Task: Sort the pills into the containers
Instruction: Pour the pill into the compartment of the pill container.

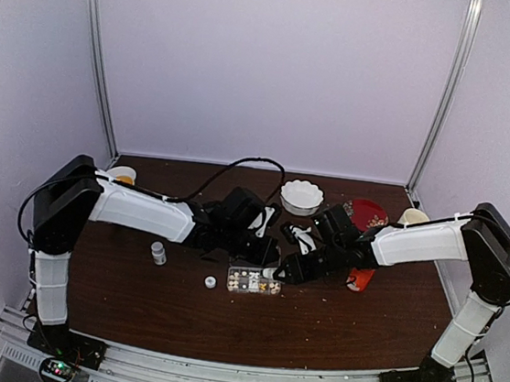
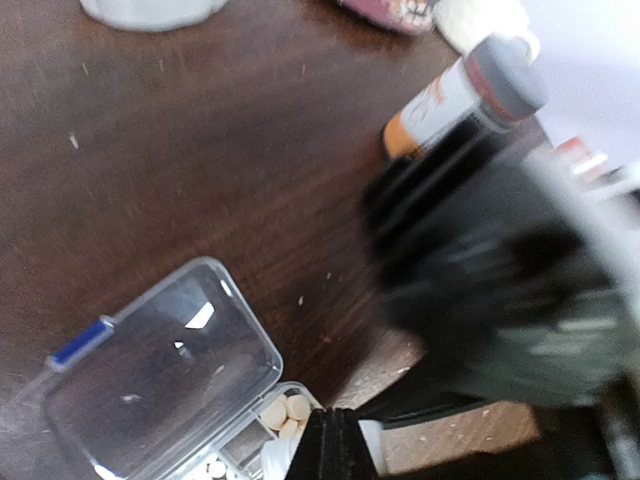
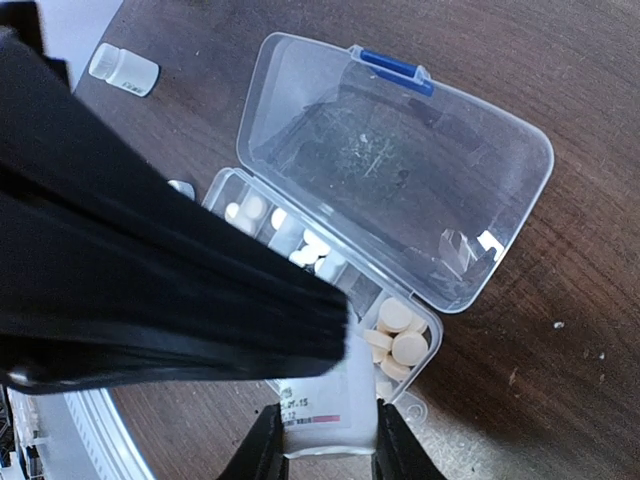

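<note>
White plastic bottle (image 3: 325,405) sat clamped in the right hand (image 3: 328,455), which gripped it on both sides near the labelled end. Its mouth was hidden under the dark arm body, so the pour angle couldn't be read. Just beyond lay the organizer box (image 3: 352,285) on the table (image 1: 176,320), lid (image 3: 400,160) flipped fully back, with pills (image 3: 397,332) in several compartments and a heap in the end one.

Left hand (image 2: 330,445) was clenched, nothing seen between its fingers. It hung right at the box edge; contact couldn't be told.

Risks:
- A quick tip would likely dump too many tablets, sending them over the dividers into the wrong cell or onto the table.
- The box looked light, so a nudge from either hand could slide it or scatter what was sorted.
- The bottle might slip in a shallow hold.

Further off were a loose cap (image 1: 210,282) and a second small bottle (image 3: 125,68), then the orange bottle (image 2: 455,100), with the white bowl (image 1: 301,196) farthest. A wide swing could knock any of them.
</note>
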Robot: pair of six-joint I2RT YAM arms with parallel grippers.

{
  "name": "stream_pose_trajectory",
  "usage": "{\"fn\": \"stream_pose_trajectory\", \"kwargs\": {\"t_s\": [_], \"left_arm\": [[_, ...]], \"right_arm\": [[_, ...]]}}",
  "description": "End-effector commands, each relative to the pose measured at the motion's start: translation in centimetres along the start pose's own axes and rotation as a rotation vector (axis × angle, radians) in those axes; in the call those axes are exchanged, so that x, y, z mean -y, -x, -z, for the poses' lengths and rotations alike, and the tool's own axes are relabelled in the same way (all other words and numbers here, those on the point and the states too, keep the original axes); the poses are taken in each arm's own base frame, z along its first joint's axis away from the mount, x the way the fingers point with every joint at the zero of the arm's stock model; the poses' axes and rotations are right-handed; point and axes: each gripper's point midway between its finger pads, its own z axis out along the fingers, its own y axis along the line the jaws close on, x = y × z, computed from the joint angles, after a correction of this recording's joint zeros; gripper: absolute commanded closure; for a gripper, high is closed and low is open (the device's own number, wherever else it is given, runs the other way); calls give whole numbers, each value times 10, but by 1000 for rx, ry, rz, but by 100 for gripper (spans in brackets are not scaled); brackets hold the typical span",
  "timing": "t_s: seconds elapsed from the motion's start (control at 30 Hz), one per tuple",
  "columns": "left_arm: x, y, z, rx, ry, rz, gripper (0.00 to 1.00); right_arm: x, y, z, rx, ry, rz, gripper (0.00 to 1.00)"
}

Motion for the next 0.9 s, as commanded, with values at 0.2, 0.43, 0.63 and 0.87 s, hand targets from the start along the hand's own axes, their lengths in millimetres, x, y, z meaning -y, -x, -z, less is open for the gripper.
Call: {"fn": "stream_pose_trajectory", "kwargs": {"t_s": [0.2,0.43,0.63,0.87], "left_arm": [[5,-19,-14,-35,-17,4,100],[3,10,17,28,77,-49,100],[5,34,43,93,113,-67,100],[11,4,11,2,11,-21,100]], "right_arm": [[4,11,2,24,-27,10,100],[4,10,4,25,-30,13,100],[3,10,5,28,-29,14,100],[3,9,5,26,-28,15,100]]}}
